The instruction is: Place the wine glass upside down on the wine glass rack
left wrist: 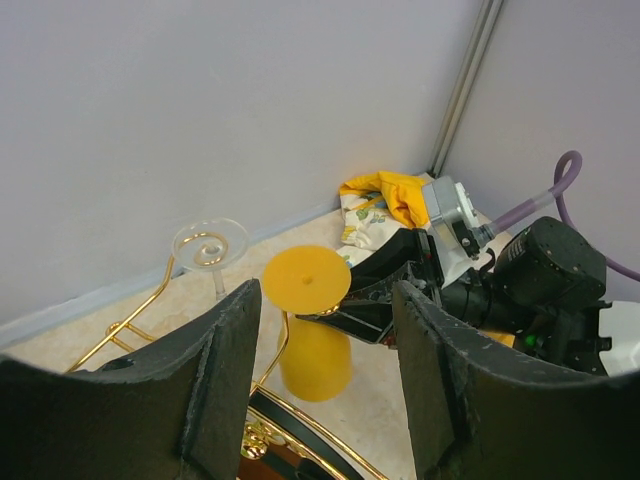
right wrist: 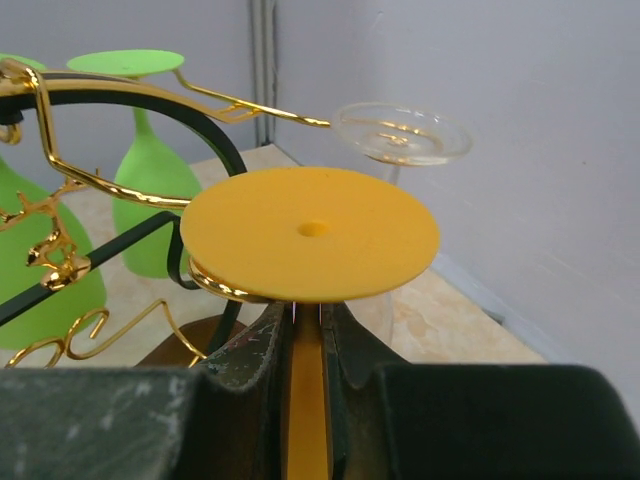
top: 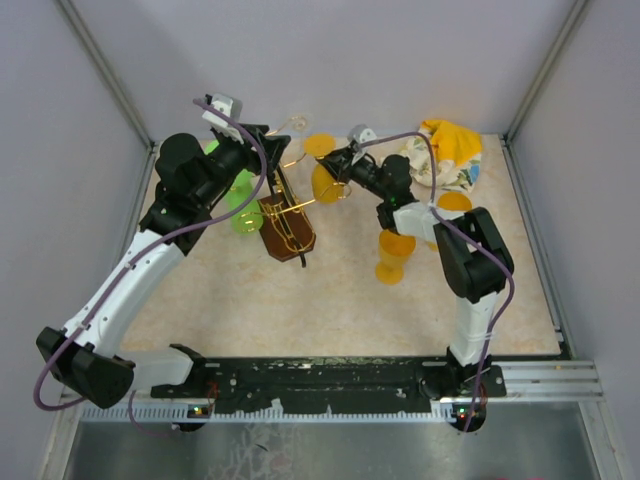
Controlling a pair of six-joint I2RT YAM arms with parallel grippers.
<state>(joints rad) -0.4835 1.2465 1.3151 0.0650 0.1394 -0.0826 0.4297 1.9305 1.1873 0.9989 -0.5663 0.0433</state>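
An orange wine glass (right wrist: 310,233) hangs upside down, foot on top, with my right gripper (right wrist: 310,330) shut on its stem just below the foot. A curled gold arm tip (right wrist: 215,283) of the wine glass rack (top: 285,228) lies under the foot's left edge. From above, the held glass (top: 325,185) is at the rack's right side. My left gripper (left wrist: 325,292) stands open over the rack's top wires (left wrist: 130,320), with nothing between its fingers. Through them I see the orange glass (left wrist: 315,355) and the right gripper (left wrist: 385,300).
A clear glass (right wrist: 402,132) and two green glasses (right wrist: 150,180) (right wrist: 40,270) hang upside down on other rack arms. Two more orange glasses (top: 393,255) (top: 450,205) stand on the table near the right arm. A yellow patterned cloth (top: 445,150) lies at the back right corner.
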